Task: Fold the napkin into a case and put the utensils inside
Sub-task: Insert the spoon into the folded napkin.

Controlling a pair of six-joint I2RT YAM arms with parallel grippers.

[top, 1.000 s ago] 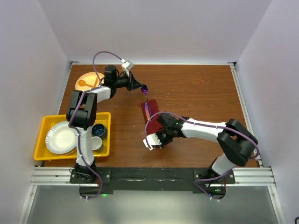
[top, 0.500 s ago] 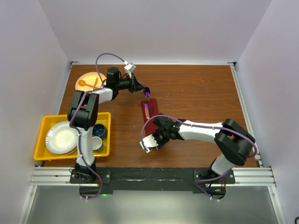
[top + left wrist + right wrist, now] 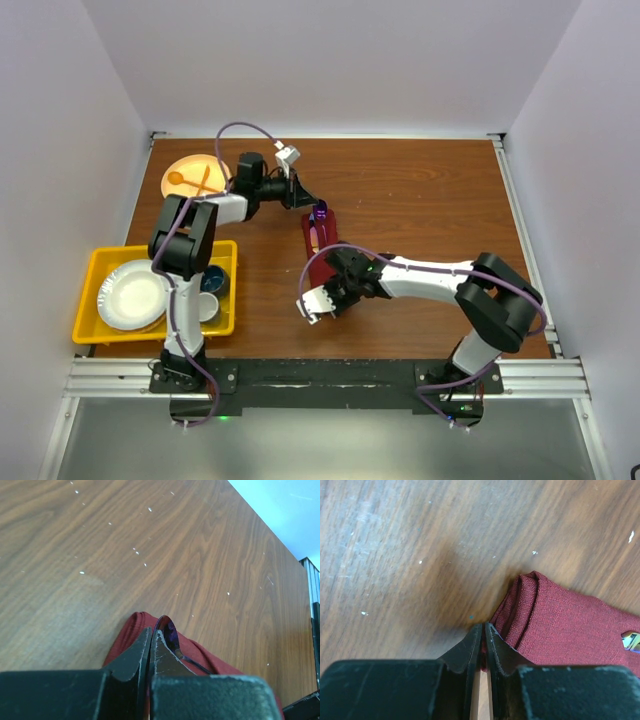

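Mid-table, the case has its 6 o'clock corner pinched by the right gripper; the left gripper clamps a utensil at its 12 o'clock end. It is best slid in low and straight.

The case is a narrow maroon cloth packet lying flat near the middle of the table, long side running away from the arms, with layered folds showing at its near corner. A slim, purple-sheened utensil sits at its far end, bowl overlapping the cloth's edge.
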